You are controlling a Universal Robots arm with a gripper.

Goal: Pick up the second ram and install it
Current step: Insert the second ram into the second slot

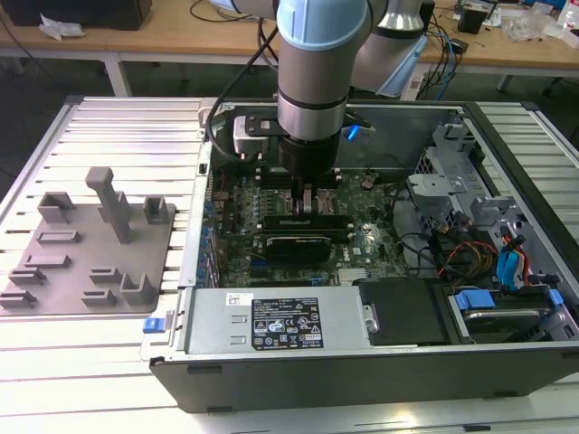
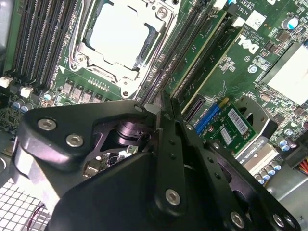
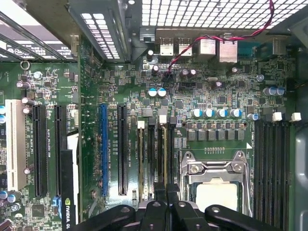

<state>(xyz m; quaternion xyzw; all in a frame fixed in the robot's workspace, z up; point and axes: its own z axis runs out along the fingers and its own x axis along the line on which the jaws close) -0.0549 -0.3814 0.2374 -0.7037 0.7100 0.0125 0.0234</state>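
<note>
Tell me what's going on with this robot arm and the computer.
The arm has reached down into an open computer case lying on the table. Its tool is down at the memory slots beside the processor socket on the motherboard. In both wrist views the closed fingers press on a thin ram stick standing in a slot. A grey fixture plate sits outside the case, on the exterior view's left.

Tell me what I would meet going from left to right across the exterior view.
Grey fixture plate with upright posts → blue latch → robot arm's gripper over the motherboard → drive bay with coloured cables.
</note>
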